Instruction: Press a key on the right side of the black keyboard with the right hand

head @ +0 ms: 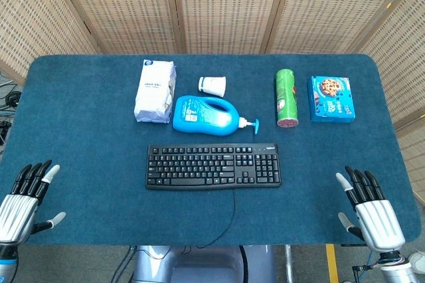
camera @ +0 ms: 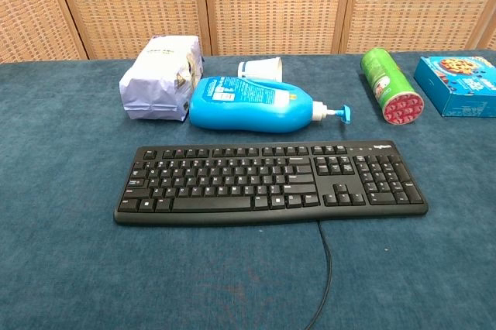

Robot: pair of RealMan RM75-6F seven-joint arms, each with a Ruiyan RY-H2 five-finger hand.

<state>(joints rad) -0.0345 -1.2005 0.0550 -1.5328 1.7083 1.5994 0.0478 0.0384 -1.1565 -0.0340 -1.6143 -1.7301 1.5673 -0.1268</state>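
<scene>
The black keyboard (head: pixel 213 166) (camera: pixel 270 182) lies flat in the middle of the blue table cover, its number pad at the right end and its cable running off the front edge. My right hand (head: pixel 370 211) hovers at the front right corner of the table, fingers spread and empty, well to the right of the keyboard. At the front left corner my left hand (head: pixel 24 202) also hovers with fingers apart, holding nothing. Neither hand appears in the chest view.
Behind the keyboard lie a white bag (head: pixel 155 91), a blue pump bottle (head: pixel 207 115) on its side, a small white cup (head: pixel 212 85), a green can (head: pixel 287 97) on its side and a blue cookie box (head: pixel 331 98). Wicker screens stand behind the table.
</scene>
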